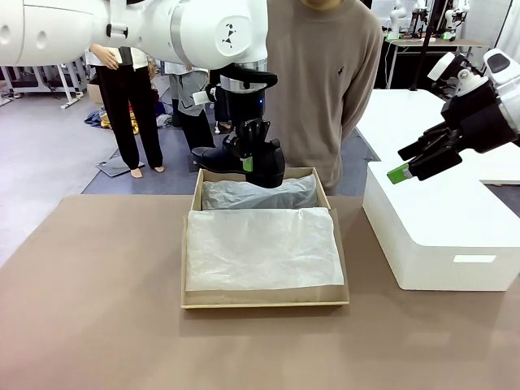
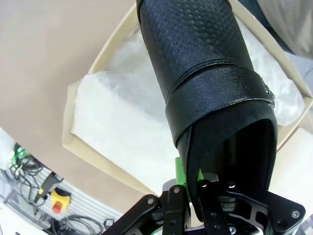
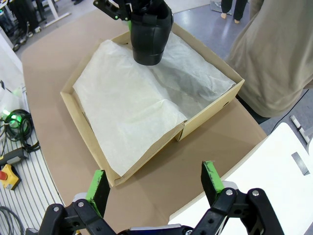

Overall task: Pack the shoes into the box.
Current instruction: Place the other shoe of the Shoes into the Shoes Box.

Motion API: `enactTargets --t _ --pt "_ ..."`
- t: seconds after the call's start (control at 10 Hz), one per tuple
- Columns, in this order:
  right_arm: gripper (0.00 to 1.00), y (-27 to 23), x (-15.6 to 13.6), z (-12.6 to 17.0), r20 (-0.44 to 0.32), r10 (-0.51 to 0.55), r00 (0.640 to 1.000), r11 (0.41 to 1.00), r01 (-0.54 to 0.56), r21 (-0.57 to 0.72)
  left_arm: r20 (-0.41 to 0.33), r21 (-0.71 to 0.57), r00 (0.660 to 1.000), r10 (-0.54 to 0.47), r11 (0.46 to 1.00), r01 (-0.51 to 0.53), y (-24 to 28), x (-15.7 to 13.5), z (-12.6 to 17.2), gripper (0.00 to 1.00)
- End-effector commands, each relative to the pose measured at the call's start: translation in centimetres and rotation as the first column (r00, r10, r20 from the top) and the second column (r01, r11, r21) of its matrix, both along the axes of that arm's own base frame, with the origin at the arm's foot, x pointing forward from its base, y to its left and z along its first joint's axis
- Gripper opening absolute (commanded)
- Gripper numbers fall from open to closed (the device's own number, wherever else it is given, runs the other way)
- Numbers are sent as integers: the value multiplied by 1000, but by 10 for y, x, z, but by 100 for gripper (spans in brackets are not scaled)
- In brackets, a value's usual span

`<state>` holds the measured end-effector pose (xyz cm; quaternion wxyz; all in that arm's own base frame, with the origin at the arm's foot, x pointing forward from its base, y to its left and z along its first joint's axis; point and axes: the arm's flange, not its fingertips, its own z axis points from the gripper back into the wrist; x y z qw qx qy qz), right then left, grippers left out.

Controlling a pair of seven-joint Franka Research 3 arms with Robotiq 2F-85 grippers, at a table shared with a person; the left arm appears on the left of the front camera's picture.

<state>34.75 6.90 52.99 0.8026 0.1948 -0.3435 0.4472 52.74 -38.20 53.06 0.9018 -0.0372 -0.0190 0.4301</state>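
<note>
One glossy black shoe hangs over the far end of the tan cardboard box. My left gripper is shut on its back rim. In the left wrist view the shoe points away from the fingers, toe toward the white tissue paper that lines the box. My right gripper hovers open to the right, above the white block. Its green pads stand wide apart with nothing between them, and the box and the shoe lie beyond.
A large white block-like box stands on the table's right side, close to the cardboard box. A person in a beige sweater stands at the far edge behind the box. The brown tabletop spreads to the left and front.
</note>
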Motion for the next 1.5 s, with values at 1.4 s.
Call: enactTargets --t 1.4 --pt "100 -1 3 -1 13 24 1000 1000 -24 18 -22 82 886 462 885 -459 -103 0 -36 0"
